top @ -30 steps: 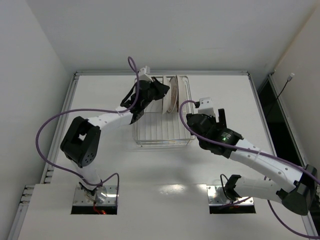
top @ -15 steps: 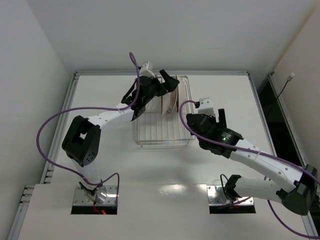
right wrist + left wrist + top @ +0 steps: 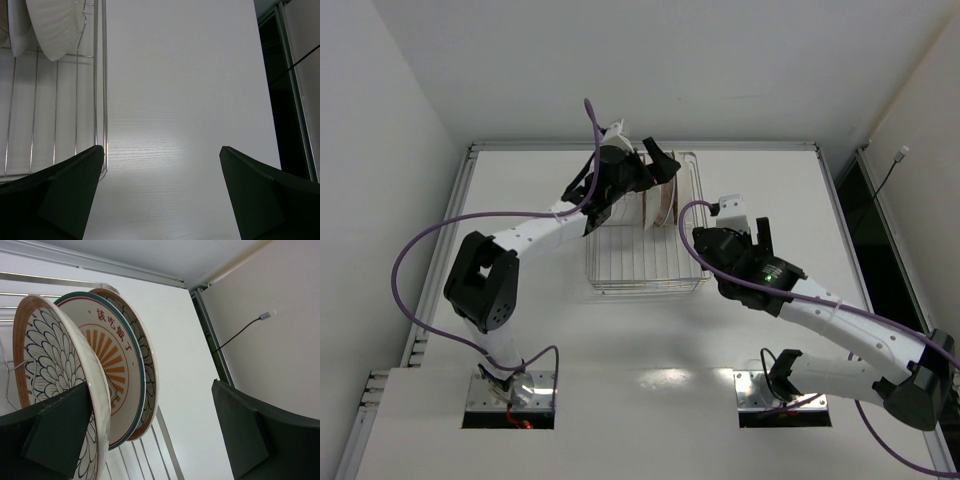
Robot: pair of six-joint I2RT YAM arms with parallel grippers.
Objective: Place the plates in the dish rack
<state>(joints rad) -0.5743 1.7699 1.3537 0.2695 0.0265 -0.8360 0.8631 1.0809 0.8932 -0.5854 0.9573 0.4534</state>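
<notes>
Nearest the bases, the right gripper (image 3: pixel 748 238) is being held well above the white table (image 3: pixel 520 330), just off the right side of the dish rack (image 3: pixel 640 262). In its wrist view the 2 dark fingers (image 3: pixel 65 185) are being kept wide apart, with only bare tabletop showing between them and nothing being gripped. The right rim wire of the rack is being seen just beside the left finger, and the white undersides of the plates are being shown at the top left corner.

Farther out, the rack is being left flat on the table between the 2 arms. Its near half is being shown as bare wire.

At the far end of the rack, the 3 plates (image 3: pixel 665 200) are being carried on edge, close together and leaning slightly. In the left wrist view, the nearest is a small patterned plate (image 3: pixel 50 360). Behind it a larger white plate (image 3: pixel 107 360) with an orange sunburst centre is being shown, and a 2nd small patterned plate (image 3: pixel 148 375) is being shown behind that.

The left gripper (image 3: pixel 658 163) is being held over these plates with its fingers (image 3: pixel 60 430) spread wide. The rim of the nearest plate is being seen right against 1 finger; whether they are touching cannot be told. No plate is being clamped.
</notes>
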